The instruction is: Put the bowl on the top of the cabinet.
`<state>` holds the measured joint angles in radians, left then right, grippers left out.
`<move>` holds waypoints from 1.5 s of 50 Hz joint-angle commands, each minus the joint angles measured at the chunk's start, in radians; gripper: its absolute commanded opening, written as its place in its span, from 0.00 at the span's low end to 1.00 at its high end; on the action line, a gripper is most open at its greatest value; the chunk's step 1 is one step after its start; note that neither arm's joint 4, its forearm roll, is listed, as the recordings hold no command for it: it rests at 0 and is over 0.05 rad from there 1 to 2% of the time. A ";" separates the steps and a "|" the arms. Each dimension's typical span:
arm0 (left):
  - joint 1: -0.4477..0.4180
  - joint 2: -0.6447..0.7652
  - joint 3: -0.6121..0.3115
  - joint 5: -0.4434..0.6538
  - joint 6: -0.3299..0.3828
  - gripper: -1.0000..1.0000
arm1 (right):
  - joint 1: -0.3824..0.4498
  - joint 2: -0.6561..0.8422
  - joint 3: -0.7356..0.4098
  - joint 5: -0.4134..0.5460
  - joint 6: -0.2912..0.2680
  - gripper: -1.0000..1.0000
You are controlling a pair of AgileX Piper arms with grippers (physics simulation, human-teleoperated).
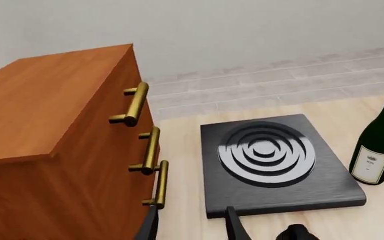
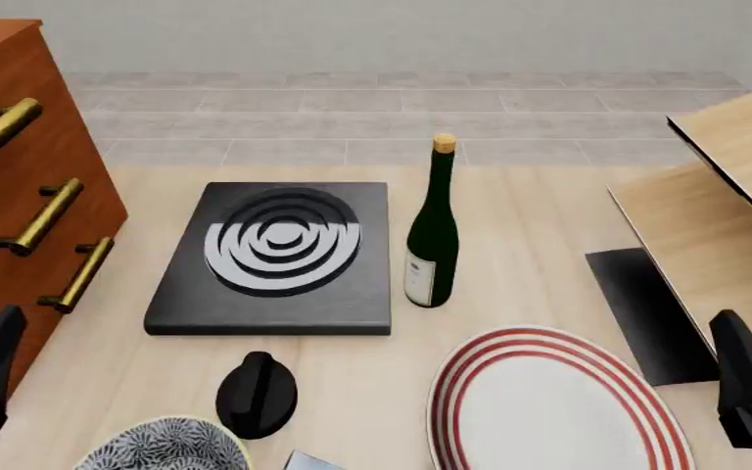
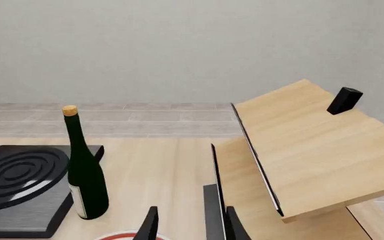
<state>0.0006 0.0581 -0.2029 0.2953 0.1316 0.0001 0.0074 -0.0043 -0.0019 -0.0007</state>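
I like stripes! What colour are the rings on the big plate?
Red rings on a white plate, seen best in the front view.

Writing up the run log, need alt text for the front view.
A patterned bowl sits at the near table edge, left of a red-ringed plate; the wooden cabinet stands far left. Between them: a black slab with rings, a wine bottle.

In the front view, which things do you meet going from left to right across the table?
cabinet → black slab with rings → wine bottle → light-wood panel structure
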 commanded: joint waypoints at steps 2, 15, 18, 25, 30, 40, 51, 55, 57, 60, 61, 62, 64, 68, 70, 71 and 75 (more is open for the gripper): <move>-0.012 0.025 -0.076 0.122 -0.019 1.00 | 0.000 0.000 0.000 0.000 0.000 1.00; -0.050 0.090 -0.139 0.212 -0.046 1.00 | 0.000 0.000 0.000 0.000 0.000 1.00; -0.061 0.118 -0.142 0.223 -0.050 1.00 | 0.000 0.000 0.000 0.000 0.000 1.00; -0.057 0.179 -0.115 0.205 -0.039 1.00 | 0.000 0.000 0.000 0.000 0.000 1.00; -0.071 0.193 -0.105 0.226 -0.041 1.00 | 0.000 0.000 0.000 0.000 0.000 1.00; -0.088 0.244 -0.112 0.247 -0.044 1.00 | 0.000 0.000 0.000 0.000 0.000 1.00; -0.106 0.265 -0.107 0.255 -0.044 1.00 | 0.000 0.000 0.000 0.000 0.000 1.00; -0.113 0.270 -0.108 0.263 -0.050 1.00 | 0.000 0.000 0.000 0.000 0.000 1.00; -0.115 0.272 -0.107 0.267 -0.051 1.00 | 0.000 0.000 0.000 0.000 0.000 1.00; -0.110 0.278 -0.105 0.265 -0.048 1.00 | 0.000 0.000 0.000 0.000 0.000 1.00; -0.111 0.277 -0.104 0.266 -0.047 1.00 | 0.000 0.000 0.000 0.000 0.000 1.00; -0.113 0.278 -0.103 0.270 -0.048 1.00 | 0.000 0.000 0.000 0.000 0.000 1.00; -0.118 0.279 -0.102 0.278 -0.052 1.00 | 0.000 0.000 0.000 0.000 0.000 1.00; -0.120 0.278 -0.106 0.291 -0.052 1.00 | 0.000 0.000 0.000 0.000 0.000 1.00; -0.122 0.277 -0.105 0.299 -0.053 1.00 | 0.000 0.000 0.000 0.000 0.000 1.00; -0.123 0.278 -0.104 0.301 -0.052 1.00 | 0.000 0.000 0.000 0.000 0.000 1.00; -0.126 0.282 -0.090 0.306 -0.047 1.00 | 0.000 0.000 0.000 0.000 0.000 1.00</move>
<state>-0.1163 0.3330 -0.3051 0.5802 0.0820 0.0000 0.0074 -0.0043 -0.0019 -0.0007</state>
